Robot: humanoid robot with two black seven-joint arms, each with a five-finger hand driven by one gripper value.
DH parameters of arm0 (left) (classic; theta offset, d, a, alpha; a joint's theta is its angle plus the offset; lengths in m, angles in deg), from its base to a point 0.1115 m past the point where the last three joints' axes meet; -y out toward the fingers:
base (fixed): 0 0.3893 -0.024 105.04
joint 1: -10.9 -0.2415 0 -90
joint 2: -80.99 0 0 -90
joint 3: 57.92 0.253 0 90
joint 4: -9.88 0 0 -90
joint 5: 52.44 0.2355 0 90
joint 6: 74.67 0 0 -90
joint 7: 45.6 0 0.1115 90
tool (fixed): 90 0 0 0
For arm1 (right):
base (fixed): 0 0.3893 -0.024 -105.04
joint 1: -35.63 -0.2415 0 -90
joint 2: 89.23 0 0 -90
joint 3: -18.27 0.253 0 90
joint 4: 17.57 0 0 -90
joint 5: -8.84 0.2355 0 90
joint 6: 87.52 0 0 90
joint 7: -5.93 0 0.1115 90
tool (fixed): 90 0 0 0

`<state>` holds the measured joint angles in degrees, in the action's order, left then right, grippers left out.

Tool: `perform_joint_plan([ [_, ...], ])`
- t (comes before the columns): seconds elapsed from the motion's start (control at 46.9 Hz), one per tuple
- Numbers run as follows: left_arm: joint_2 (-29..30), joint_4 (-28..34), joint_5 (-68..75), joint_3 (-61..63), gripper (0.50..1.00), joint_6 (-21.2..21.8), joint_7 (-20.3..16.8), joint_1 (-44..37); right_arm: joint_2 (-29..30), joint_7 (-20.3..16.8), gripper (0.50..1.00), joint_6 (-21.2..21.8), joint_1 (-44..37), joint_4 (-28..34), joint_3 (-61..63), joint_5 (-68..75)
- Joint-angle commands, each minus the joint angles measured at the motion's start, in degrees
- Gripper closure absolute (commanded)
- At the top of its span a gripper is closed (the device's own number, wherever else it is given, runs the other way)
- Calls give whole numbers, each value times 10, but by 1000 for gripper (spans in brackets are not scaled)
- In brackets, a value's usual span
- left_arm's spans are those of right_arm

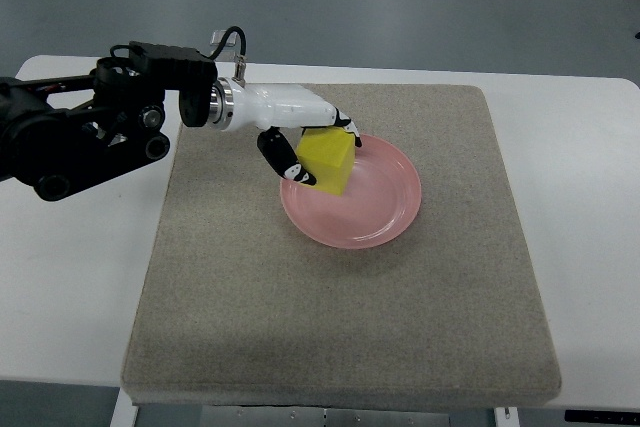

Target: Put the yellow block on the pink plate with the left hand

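- The left hand (312,147) reaches in from the left edge of the picture, over the grey felt mat (340,347) that covers most of the white table (60,287).
- Its fingers are clamped on the yellow block (328,159): the thumb (290,165) presses the block's left face, and the other fingertips curl over its far top edge.
- The block is at the left rim of the pink plate (375,197), partly over the plate's inner surface. Whether its base already rests on the plate or hangs just above it cannot be told from this steep view.
- The plate lies on the mat, nearer the mat's far edge than its near edge, roughly midway between the left and right edges.
- Judged from this, picking up is done; the block is at the plate and still in the hand's grip.
- What seems left: settling the block fully inside the rim, opening the fingers, and drawing the hand clear without nudging the block off the plate.
- The right arm does not show.
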<state>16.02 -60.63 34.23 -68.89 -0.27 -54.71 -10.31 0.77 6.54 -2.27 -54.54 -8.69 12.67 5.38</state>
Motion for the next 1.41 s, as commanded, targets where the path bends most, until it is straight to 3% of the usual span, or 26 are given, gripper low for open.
perform_joint_plan([
  [0.0, -15, 9, 0, 0, 1000, 0, 1, -4, 0, 0, 576, 0, 0, 0, 0, 0],
  [0.235, -41, 52, 2, 1, 1000, 1, 1, -18, 0, 0, 576, 0, 0, 0, 0, 0],
  [0.491, -45, 56, 2, 17, 990, 1, 1, -17, 0, 0, 576, 0, 0, 0, 0, 0],
  [0.555, -45, 56, 2, 20, 843, 1, 1, -17, 0, 0, 576, 0, 0, 0, 0, 0],
  [0.683, -45, 56, 1, 20, 707, 1, 1, -15, 0, 0, 576, 0, 0, 0, 0, 0],
  [0.747, -44, 55, 0, 19, 579, 1, 1, -11, 0, 0, 576, 0, 0, 0, 0, 0],
  [0.79, -40, 53, -8, 19, 538, 1, 1, -10, 0, 0, 576, 0, 1, 0, 0, 0],
  [0.875, -34, 51, -12, 13, 508, 2, 1, -9, 0, 0, 576, 0, 0, 0, 0, 0],
  [0.982, -13, 49, -36, 10, 506, 7, 1, -9, 0, 0, 576, 0, 0, 0, 1, 0],
  [1.387, 66, 64, -357, -4, 506, 10, 1, 12, 0, 0, 576, 0, 0, 0, 0, 0],
])
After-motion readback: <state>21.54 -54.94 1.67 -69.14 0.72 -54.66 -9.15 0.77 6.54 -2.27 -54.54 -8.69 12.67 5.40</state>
